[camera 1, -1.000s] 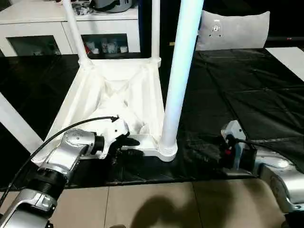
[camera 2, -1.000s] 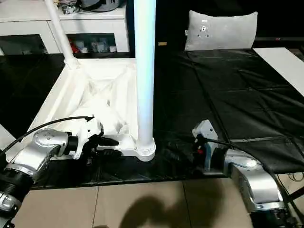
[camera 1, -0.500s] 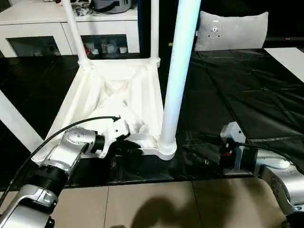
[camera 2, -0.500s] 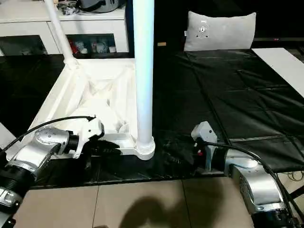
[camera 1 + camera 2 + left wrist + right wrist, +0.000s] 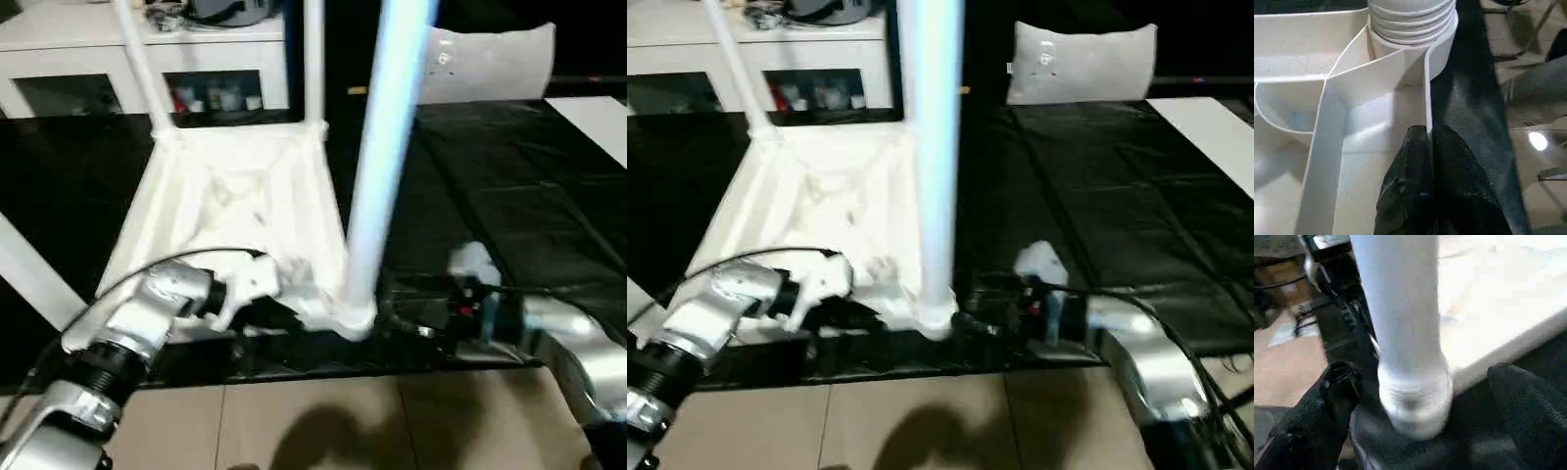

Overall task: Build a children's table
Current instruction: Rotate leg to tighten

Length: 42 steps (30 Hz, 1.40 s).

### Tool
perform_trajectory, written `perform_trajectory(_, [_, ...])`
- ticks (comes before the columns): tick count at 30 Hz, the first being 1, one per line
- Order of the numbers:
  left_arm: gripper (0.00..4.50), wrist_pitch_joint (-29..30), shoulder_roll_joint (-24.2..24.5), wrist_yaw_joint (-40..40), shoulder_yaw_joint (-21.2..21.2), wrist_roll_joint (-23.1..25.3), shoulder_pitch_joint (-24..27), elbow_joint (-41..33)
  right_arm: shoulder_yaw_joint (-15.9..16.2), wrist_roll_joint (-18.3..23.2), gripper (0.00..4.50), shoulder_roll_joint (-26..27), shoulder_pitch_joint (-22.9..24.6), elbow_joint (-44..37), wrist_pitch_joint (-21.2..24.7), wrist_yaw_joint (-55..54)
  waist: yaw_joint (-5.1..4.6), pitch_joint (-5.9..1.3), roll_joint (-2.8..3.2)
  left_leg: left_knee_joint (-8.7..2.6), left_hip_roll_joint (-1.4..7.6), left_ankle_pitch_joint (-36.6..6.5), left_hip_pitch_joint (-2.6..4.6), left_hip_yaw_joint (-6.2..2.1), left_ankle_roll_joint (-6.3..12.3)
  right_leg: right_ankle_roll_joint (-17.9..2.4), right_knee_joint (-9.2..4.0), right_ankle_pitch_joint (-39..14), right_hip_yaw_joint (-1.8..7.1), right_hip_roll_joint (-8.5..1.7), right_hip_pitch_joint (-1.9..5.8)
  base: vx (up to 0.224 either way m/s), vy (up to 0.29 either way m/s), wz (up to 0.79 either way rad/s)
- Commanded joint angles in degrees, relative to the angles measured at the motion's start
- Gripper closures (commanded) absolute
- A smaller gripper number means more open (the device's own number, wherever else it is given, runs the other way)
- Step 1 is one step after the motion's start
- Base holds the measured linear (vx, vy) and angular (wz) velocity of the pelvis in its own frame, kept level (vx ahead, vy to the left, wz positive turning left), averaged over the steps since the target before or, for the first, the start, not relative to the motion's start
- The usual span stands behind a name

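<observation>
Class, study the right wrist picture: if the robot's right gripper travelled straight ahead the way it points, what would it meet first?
Most likely the base of the round white plastic table leg, which stands between the open black fingers of the right gripper, seated in the upturned white tabletop.

Nearest table leg (image 5: 382, 147) cut off above by the frame edge, its base blurred beside my right gripper (image 5: 1415, 396), items behind the cabinet's glass doors (image 5: 211, 93) too blurred to name, my left gripper's fingertips (image 5: 1422, 147) partly hidden behind the tabletop's wall (image 5: 1427, 93).
</observation>
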Motion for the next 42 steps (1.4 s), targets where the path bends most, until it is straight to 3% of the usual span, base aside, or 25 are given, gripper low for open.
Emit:
perform_trajectory(1, [4.5,-0.4,-1.3,-1.9,-2.9,1.0,0.7,-1.5,1.5,-0.4,0.28,0.2,-2.4,2.0,-1.0,2.1,0.16,-3.68,-0.3,-4.06,1.81,-11.8,0.07,-0.11,2.66,-10.9,-3.87,-19.2,2.67,-3.36,3.23,0.0,0.0,0.0])
perform_trajectory(6, [4.5,-0.6,-1.9,-0.3,-2.8,2.0,0.5,-1.4,2.9,-0.3,0.75,0.1,-4.5,4.8,0.0,5.6,1.41,-3.81,-0.43,-3.99,1.87,-11.1,0.01,-0.12,2.65,-10.9,-3.51,-18.0,2.73,-3.34,3.38,0.0,0.0,0.0])
perform_trajectory(8, [4.5,-0.4,-1.9,0.0,-2.7,2.1,0.5,-1.3,3.3,-0.1,0.9,0.1,-5.3,6.2,0.4,6.9,1.42,-3.86,-0.67,-3.98,1.79,-11.1,-0.04,-0.1,2.66,-10.8,-3.57,-18.2,2.66,-3.32,3.44,0.0,0.0,0.0])
perform_trajectory(15, [4.5,-0.5,-1.8,0.4,-2.3,2.4,0.6,-0.8,4.5,-0.2,1.5,0.2,-7.1,9.3,0.1,8.6,1.4,-3.77,-0.67,-3.96,1.7,-11.4,0.0,-0.14,2.52,-9.3,-3.95,-21.9,2.6,-3.41,3.29,0.0,0.0,0.0])
perform_trajectory(25, [4.5,0.8,-2.2,0.7,-1.7,1.5,1.3,-1.2,4.4,0.4,2.33,0.9,-7.4,10.7,0.3,10.6,1.4,-3.89,-0.66,-3.93,1.73,-10.4,-0.18,-0.18,2.7,-9.7,-3.64,-20.1,2.57,-3.3,3.37,0.0,0.0,0.0])
perform_trajectory(31, [4.5,6.1,-4.3,5.8,0.0,1.2,1.1,-1.4,3.4,0.5,2.46,3.2,-5.4,8.1,1.8,4.6,1.41,-3.75,-0.68,-4.0,1.68,-11.1,-0.04,-0.13,2.58,-9.1,-4.03,-22.0,2.59,-3.31,3.3,0.0,0.0,0.0])
perform_trajectory(32, [4.5,6.6,-4.6,6.2,0.2,1.1,1.1,-1.5,3.3,0.3,2.47,3.5,-5.4,7.9,2.0,3.8,1.31,-3.66,-0.33,-4.07,1.68,-11.8,0.06,-0.18,2.2,-8.9,-4.18,-22.7,2.56,-3.28,3.14,0.0,0.0,0.0])
perform_trajectory(34, [4.5,8.6,-5.8,8.2,0.9,0.7,0.8,-1.6,3.0,-0.8,2.49,5.1,-5.1,7.5,3.2,-0.6,0.86,-3.5,-0.57,-4.21,1.4,-13.1,-0.02,-0.28,1.68,-7.9,-4.45,-25.6,2.32,-3.23,3.3,0.0,0.0,0.0])
perform_trajectory(35, [4.5,9.9,-6.9,10.2,1.6,0.6,0.5,-1.5,2.9,-2.0,2.51,6.4,-5.0,7.2,4.3,-4.5,0.47,-3.4,0.07,-4.19,1.23,-13.8,-0.02,-0.39,1.08,-6.6,-4.73,-28.4,2.23,-3.28,3.19,0.0,0.0,0.0])
perform_trajectory(37, [4.5,10.8,-7.9,12.3,2.0,1.0,0.1,-1.0,2.5,-2.8,2.52,7.6,-5.1,7.2,5.6,-7.9,0.06,-3.36,-0.32,-4.21,1.05,-14.3,-0.11,-0.44,0.9,-5.4,-5.15,-30.1,2.01,-3.21,3.28,0.0,0.0,0.0])
perform_trajectory(38, [4.5,12.0,-9.3,15.5,2.8,1.6,-0.6,-0.4,1.7,-4.2,2.53,9.4,-5.4,7.5,6.9,-12.9,-0.43,-3.26,0.15,-4.18,0.88,-14.8,0.09,-0.46,0.45,-4.7,-5.36,-31.3,1.94,-3.04,3.01,0.0,0.0,0.0])
perform_trajectory(39, [4.5,12.8,-10.2,17.5,3.3,2.1,-1.0,0.0,1.2,-5.1,2.54,10.5,-5.6,7.8,7.6,-16.0,-1.05,-3.22,-0.14,-4.07,0.6,-15.7,0.12,-0.5,0.35,-3.7,-5.85,-33.2,1.57,-2.95,2.97,0.0,0.0,0.0])
perform_trajectory(42, [4.5,16.3,-14.6,25.5,6.2,1.8,-2.4,0.7,-1.8,-7.5,2.54,15.7,-6.1,8.1,9.4,-28.4,-2.26,-3.12,0.07,-3.93,0.29,-16.9,0.24,-0.58,0.43,-2.1,-6.63,-35.9,1.0,-2.75,2.73,0.0,0.0,0.0])
